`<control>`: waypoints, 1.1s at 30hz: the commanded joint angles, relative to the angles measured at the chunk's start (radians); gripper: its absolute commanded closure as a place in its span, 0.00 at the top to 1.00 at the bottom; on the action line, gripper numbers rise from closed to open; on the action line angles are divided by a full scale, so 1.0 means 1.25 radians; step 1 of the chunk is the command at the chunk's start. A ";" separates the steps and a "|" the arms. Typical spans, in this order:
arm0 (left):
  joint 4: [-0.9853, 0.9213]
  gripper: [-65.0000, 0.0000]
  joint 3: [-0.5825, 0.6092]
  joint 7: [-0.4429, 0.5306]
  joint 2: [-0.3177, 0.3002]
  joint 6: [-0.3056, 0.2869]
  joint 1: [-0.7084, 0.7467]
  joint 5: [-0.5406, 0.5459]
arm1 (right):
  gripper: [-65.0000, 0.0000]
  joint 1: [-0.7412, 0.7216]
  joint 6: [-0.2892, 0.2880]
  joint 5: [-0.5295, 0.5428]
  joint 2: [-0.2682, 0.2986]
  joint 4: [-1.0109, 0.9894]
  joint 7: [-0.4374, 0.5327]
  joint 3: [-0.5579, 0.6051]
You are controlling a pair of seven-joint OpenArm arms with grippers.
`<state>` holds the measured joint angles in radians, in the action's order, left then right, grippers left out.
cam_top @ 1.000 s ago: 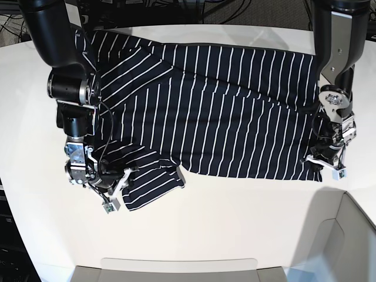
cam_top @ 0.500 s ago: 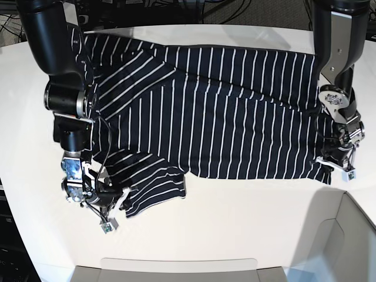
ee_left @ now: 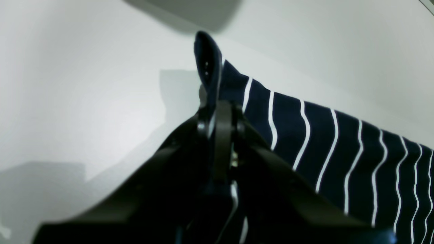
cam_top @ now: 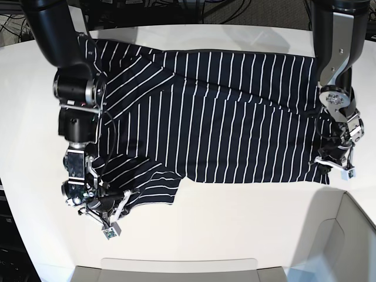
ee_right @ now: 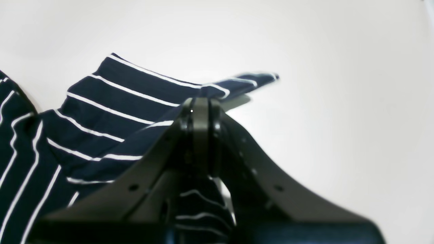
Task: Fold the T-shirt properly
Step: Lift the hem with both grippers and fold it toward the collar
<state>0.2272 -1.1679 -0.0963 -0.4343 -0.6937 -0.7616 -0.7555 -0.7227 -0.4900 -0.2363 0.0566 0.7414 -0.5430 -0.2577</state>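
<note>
The T-shirt [cam_top: 223,111], dark navy with thin white stripes, lies spread across the white table [cam_top: 235,211]. My left gripper [cam_top: 332,165] is at the shirt's near right corner. The left wrist view shows this gripper [ee_left: 217,113] shut on that corner, and a fold of the T-shirt [ee_left: 322,135] sticks up past the fingertips. My right gripper [cam_top: 120,202] is at the bunched flap at the shirt's near left. In the right wrist view it [ee_right: 201,103] is shut on the edge of the T-shirt [ee_right: 118,98], lifted slightly off the table.
A grey bin [cam_top: 352,235] stands at the near right corner and a shallow grey tray edge [cam_top: 176,267] runs along the front. Cables [cam_top: 194,6] lie behind the table's far edge. Both dark arms reach down from the back.
My right gripper has stayed shut on the near left flap and drawn it a little toward the front, the flap still bunched. The left gripper has stayed shut on its corner, shifting only slightly.
</note>
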 commanded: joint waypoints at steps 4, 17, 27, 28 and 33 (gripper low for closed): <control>0.010 0.00 0.000 0.006 -0.017 -0.004 -0.023 0.011 | 0.00 0.012 -0.003 0.009 -0.010 0.123 -0.049 0.001; 0.250 0.00 0.007 -0.213 0.038 -0.004 -0.022 0.007 | 0.00 0.095 -0.079 0.009 -0.013 0.339 -0.190 -0.001; 0.264 0.00 0.008 -0.268 0.044 -0.004 0.024 0.006 | 0.00 0.169 -0.085 0.009 -0.013 0.459 -0.272 -0.001; 0.264 0.00 0.008 -0.268 0.044 -0.004 0.028 0.006 | 0.00 0.176 -0.085 0.009 -0.014 0.477 -0.282 0.001; 0.332 0.00 0.007 -0.280 0.049 -0.004 0.055 0.006 | 0.00 0.219 -0.085 0.009 -0.013 0.542 -0.311 0.001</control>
<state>0.6235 -1.1606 -0.4576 -0.3473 -0.7136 -0.6674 -0.7418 -0.4187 -0.5945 -0.2272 0.0357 1.4006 -0.9432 -0.2577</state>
